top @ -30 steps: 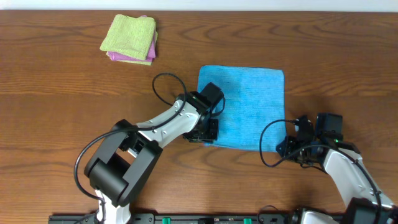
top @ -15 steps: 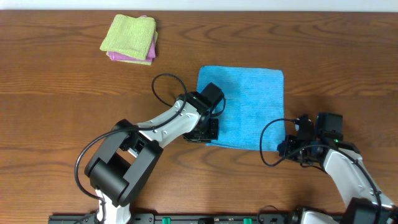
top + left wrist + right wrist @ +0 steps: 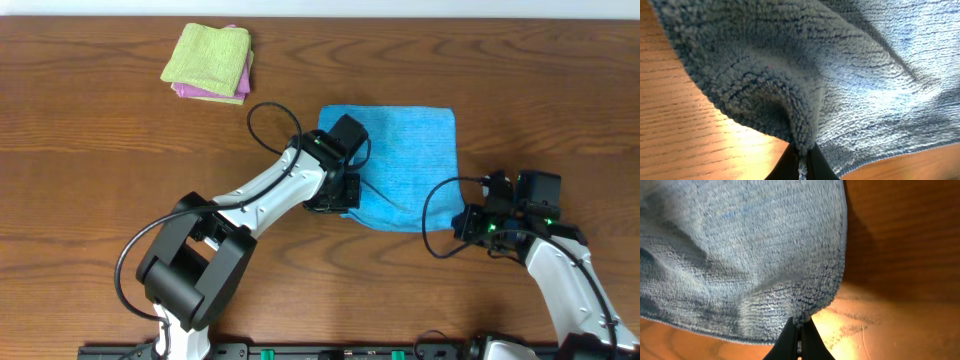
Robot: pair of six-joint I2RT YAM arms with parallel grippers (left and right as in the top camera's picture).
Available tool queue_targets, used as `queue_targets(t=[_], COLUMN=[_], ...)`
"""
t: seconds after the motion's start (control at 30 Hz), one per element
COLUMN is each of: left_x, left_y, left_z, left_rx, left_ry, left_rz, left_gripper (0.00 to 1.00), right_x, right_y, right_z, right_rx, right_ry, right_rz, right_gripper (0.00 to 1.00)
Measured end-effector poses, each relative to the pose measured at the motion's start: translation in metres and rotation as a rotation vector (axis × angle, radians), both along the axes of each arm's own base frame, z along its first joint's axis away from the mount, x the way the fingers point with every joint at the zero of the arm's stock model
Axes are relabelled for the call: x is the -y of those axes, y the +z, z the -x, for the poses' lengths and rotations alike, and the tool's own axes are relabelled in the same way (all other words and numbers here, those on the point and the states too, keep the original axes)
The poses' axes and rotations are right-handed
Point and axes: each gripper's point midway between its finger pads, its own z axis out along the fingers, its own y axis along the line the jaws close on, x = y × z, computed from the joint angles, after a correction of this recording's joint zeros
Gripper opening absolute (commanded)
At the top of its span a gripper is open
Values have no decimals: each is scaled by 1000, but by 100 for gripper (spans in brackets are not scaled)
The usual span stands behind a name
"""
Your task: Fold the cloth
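While carrying the near edge up and over, use the open brown table [image 3: 100, 130] freely, and take the cloth [image 3: 410, 150] as lying right of centre, far edge flat on the wood, near edge bunched and raised at both corners. Leave alone the lime-green cloth [image 3: 205, 55] stacked on a pink cloth [image 3: 185, 91] at the far left, well apart from the work. Count on the left tool [image 3: 338, 198] as clamped fully shut on the near-left corner, with terry pile pinched between the tips in the wrist view, and on the right tool [image 3: 472, 222] as shut likewise on the near-right corner. Raise both corners to the same height before travelling, to avoid dragging the middle and rucking it. Carry them straight away from the robot, level and in step, with the span between them taut enough to stop a sag but not so taut as to slide the far edge. Aim to land near edge on far edge, corner over corner, then lower before letting go. Judging by the small bite at either tip, move slowly and watch for a slip.
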Motion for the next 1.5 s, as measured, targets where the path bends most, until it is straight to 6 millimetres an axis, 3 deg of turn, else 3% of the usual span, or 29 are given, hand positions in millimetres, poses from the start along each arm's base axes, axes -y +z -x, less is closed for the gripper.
queue_targets(t=[0.17,0.4,0.77,1.13,1.5], left_x=[-1,-4,6,8,-2], left_y=[1,5,31,36,41], left_z=[-1,-9,-50,-68,-100], left_rx=[-1,5,100,162,276], left_ry=[2,24,80,114,167], left_rz=[-2,5,95,113,102], left_gripper=[10,6,8,10,12], right_x=[1,-6,-3,5,-7], right_y=[5,17,35,50,41], right_z=[-13,-36,-63,-84,-105], right_rx=[53,160,293,401,440], right_ry=[-12,7,-5,-19,-2], right_rz=[2,6,20,63,63], right_gripper=[2,2,1,1,1])
